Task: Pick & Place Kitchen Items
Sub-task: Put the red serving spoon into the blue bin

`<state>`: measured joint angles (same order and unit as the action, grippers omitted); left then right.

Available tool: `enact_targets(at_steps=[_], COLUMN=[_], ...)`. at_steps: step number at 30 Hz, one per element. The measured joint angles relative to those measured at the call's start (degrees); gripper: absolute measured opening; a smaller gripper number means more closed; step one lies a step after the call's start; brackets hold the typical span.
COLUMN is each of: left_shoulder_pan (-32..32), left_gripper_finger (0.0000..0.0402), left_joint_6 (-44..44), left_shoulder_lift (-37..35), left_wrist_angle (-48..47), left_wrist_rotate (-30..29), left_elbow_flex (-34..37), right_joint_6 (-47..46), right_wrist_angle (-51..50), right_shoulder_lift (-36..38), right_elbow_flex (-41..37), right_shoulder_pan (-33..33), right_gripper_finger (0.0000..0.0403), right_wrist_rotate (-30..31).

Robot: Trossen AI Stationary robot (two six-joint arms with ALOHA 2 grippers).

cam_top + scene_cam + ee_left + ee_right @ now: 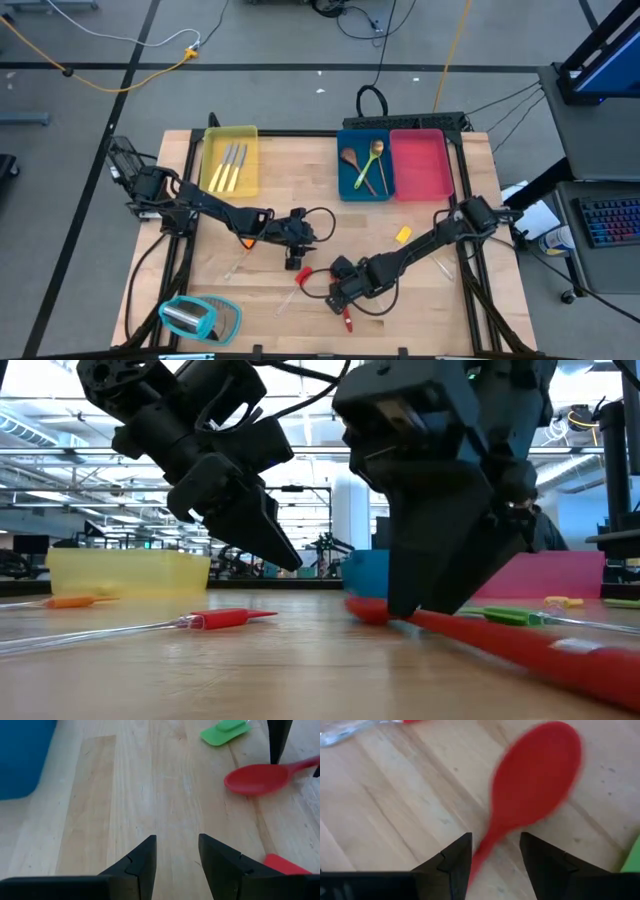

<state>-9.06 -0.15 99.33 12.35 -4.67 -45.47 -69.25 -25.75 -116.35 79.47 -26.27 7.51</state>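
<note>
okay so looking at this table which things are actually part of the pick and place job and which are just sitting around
Part of the job:
- red plastic spoon, handle between the right end effector's open fingers
- red-headed clear-handled spatula
- green-headed spatula
- silver metal cutlery in the yellow rectangular tray
- pink rectangular tray

Just lying about:
- teal-and-clear rounded object

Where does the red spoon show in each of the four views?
High view: red spoon low centre, under the right claw.
Low view: bowl at centre, handle running to the bottom right.
Left wrist view: bowl at upper right.
Right wrist view: bowl upper right, handle passing between the claw's fingers.
Shared landmark: the green spatula lies beside the spoon's bowl, also seen in the low view.
</note>
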Motion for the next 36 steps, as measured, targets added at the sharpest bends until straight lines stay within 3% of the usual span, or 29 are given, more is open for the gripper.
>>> enact_targets(at_steps=[6, 17, 28, 36], left_shoulder_pan=[0.02, 0.02, 0.02, 0.02], left_gripper_finger=[0.0152, 0.0152, 0.0152, 0.0152], left_joint_6=[0.25, 1.54, 1.39, 1.86], left_shoulder_lift=[-0.01, -0.01, 0.00, 0.00], left_wrist_angle=[0.23, 0.25, -0.30, 0.09], left_wrist_rotate=[0.00, 0.00, 0.02, 0.02], left_elbow_flex=[0.00, 0.00, 0.00, 0.00], right_joint_6=[4.39, -0.15, 1.55, 1.39], right_wrist_angle=[-0.67, -0.80, -1.53, -11.21], right_shoulder_lift=[-0.54, -0.74, 1.06, 7.56], right_elbow_flex=[0.03, -0.08, -0.36, -0.34], right_shoulder_pan=[-0.08, 0.01, 0.35, 2.19], right_gripper_finger=[0.0136, 0.0022, 0.0028, 0.0023], right_wrist_rotate=[2.93, 6.50, 9.19, 18.92])
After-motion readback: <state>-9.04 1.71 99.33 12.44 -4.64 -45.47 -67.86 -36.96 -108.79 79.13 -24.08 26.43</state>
